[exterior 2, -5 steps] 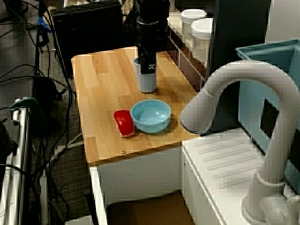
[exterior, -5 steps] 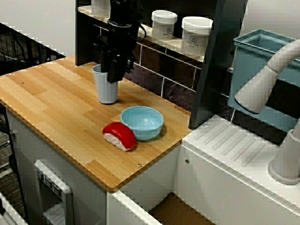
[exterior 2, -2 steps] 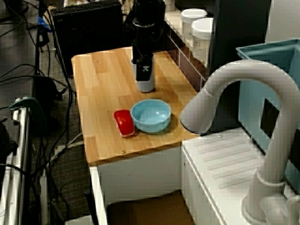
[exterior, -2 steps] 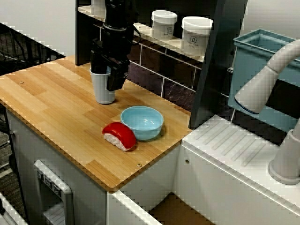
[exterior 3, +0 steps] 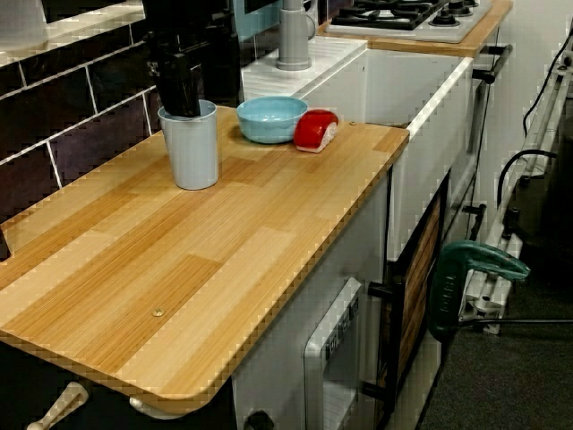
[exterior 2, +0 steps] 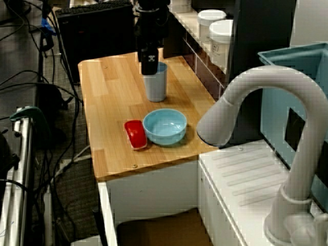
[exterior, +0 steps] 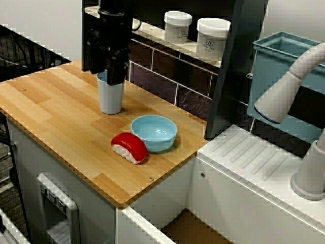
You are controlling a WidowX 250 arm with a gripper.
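Note:
A pale blue cup [exterior: 110,96] stands upright on the wooden counter [exterior: 56,117]. My black gripper [exterior: 105,76] hangs straight down over the cup's rim, toward its back left side. In the low view along the counter the fingertips [exterior 3: 182,103] reach down to the mouth of the cup [exterior 3: 190,148], and one may dip inside. From the sink side the gripper [exterior 2: 149,70] overlaps the left edge of the cup [exterior 2: 155,84]. How the jaws stand is hidden by the gripper body.
A light blue bowl [exterior: 154,133] and a red-topped sushi piece [exterior: 129,147] lie right of the cup near the counter's front edge. White jars [exterior: 177,25] sit on the shelf behind. A grey faucet [exterior: 289,86] and a blue bin [exterior: 284,61] stand at the right.
The gripper has risen and shifted left, uncovering more of the cup. The cup has slid slightly left. Bowl and sushi piece have not moved.

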